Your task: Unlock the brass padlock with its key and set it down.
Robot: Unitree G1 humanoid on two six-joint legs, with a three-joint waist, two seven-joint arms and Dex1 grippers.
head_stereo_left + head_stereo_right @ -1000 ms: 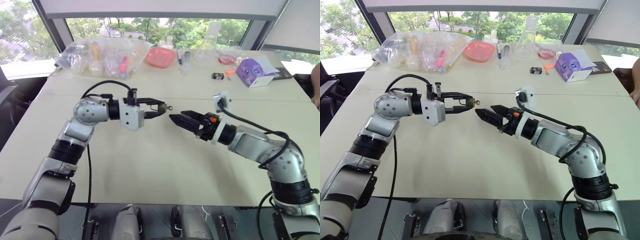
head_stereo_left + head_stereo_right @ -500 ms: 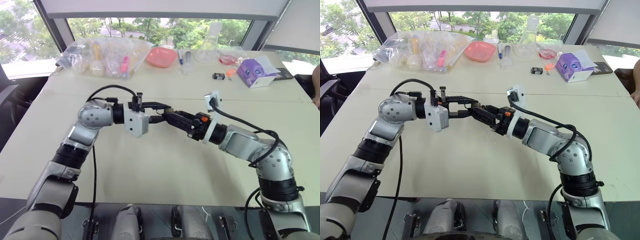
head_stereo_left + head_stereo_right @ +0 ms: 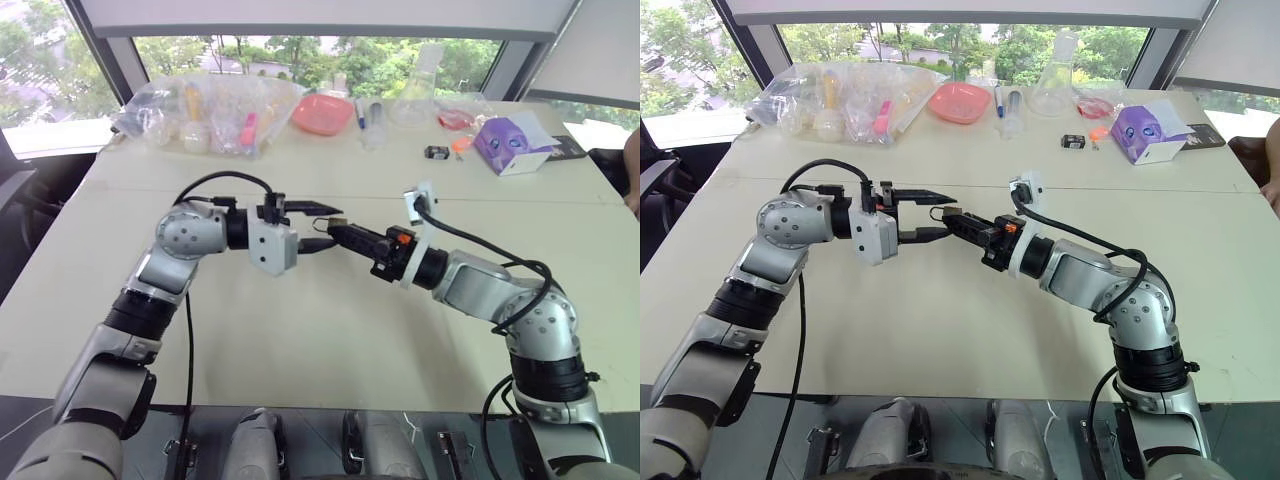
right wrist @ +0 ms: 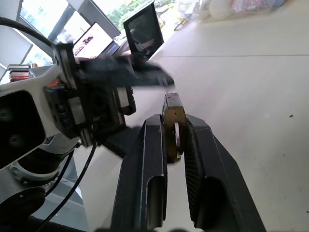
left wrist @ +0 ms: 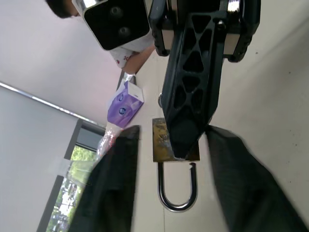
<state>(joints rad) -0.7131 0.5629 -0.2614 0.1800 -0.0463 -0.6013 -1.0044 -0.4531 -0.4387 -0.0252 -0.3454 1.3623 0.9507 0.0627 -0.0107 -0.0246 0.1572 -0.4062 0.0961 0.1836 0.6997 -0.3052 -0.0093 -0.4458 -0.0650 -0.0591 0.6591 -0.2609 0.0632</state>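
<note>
The brass padlock (image 5: 164, 144) hangs over the middle of the table (image 3: 320, 330), between my two grippers. My right gripper (image 4: 174, 121) is shut on its brass body (image 4: 172, 123) from both sides. In the left wrist view its silver shackle (image 5: 177, 193) points toward my left wrist, with one end standing a little free of the body. My left gripper (image 3: 948, 214) is open, one finger (image 3: 925, 193) above and one (image 3: 925, 236) below the padlock, touching neither side. The key is hidden; I cannot make it out.
At the table's far edge lie clear plastic bags (image 3: 210, 110), a pink bowl (image 3: 322, 112), a glass flask (image 3: 420, 95), a purple box (image 3: 505, 143) and a small black clip (image 3: 435, 152). A person's arm (image 3: 632, 170) shows at the right edge.
My right gripper has come left to meet the left one and shut on the padlock. My left gripper, shut on the padlock before, has opened.
</note>
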